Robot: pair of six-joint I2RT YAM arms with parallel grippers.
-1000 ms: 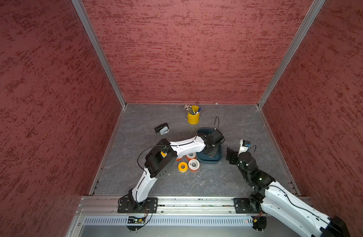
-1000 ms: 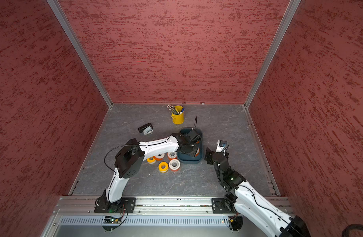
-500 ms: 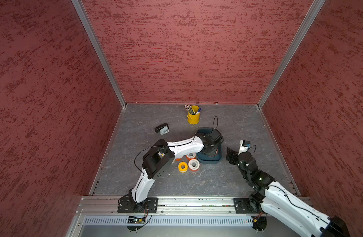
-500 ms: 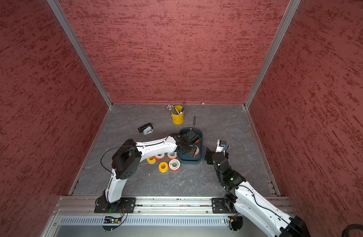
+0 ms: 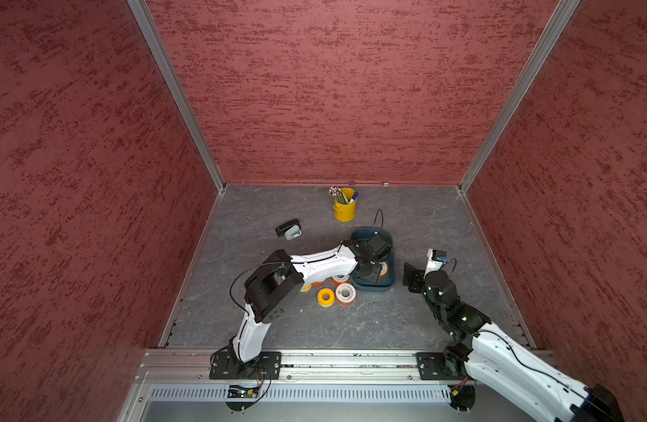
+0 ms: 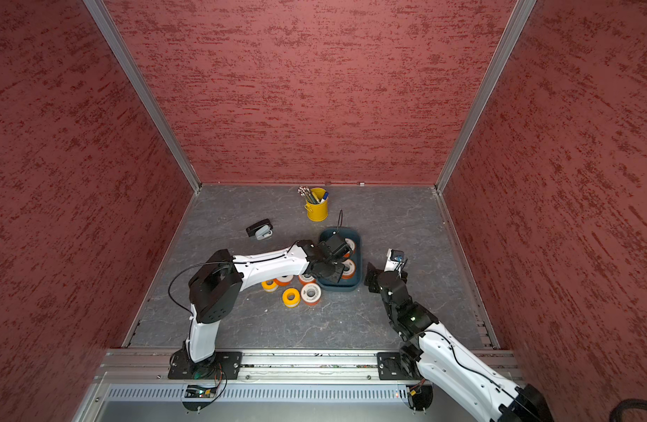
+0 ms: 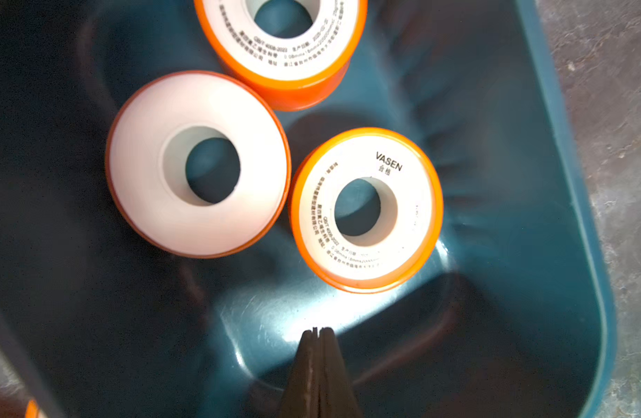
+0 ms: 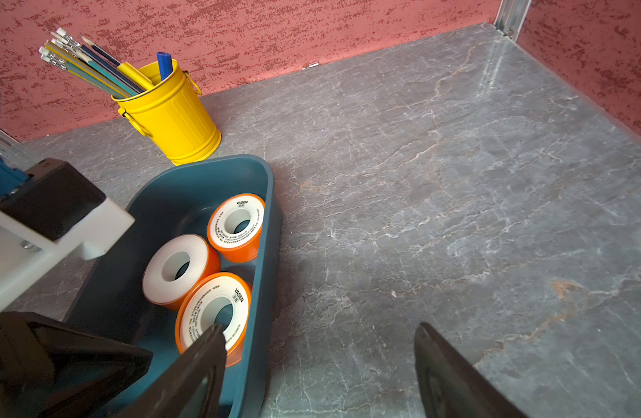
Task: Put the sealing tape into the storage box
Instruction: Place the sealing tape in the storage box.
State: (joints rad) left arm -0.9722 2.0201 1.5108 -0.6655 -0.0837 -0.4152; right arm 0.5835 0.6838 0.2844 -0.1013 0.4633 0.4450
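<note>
Dark teal shallow plastic storage box (image 8: 270, 202): three orange-sided sealing tape rolls (image 8: 177, 267) lie flat inside. More sit on the grey surface (image 6: 351, 321) just left of the box's near end, including a yellow tape roll (image 6: 291, 296).

Over the box, left gripper (image 7: 318, 334) is pressed together, empty. Right of the box, right gripper (image 8: 319, 327) is spread, empty.

Rolls look light, rigid, smooth-sided, probably slippery. Best hold: across the outer rim, or one finger through the centre hole.

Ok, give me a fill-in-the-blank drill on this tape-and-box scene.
In the right wrist view, ___ orange-sided white-faced tape rolls show inside the dark teal plastic storage box.
The left gripper, over the box, is ___.
The right gripper, beside the box, is ___.
The pencils stand in a ___ metal bucket.
Missing words: three; shut; open; yellow.
</note>
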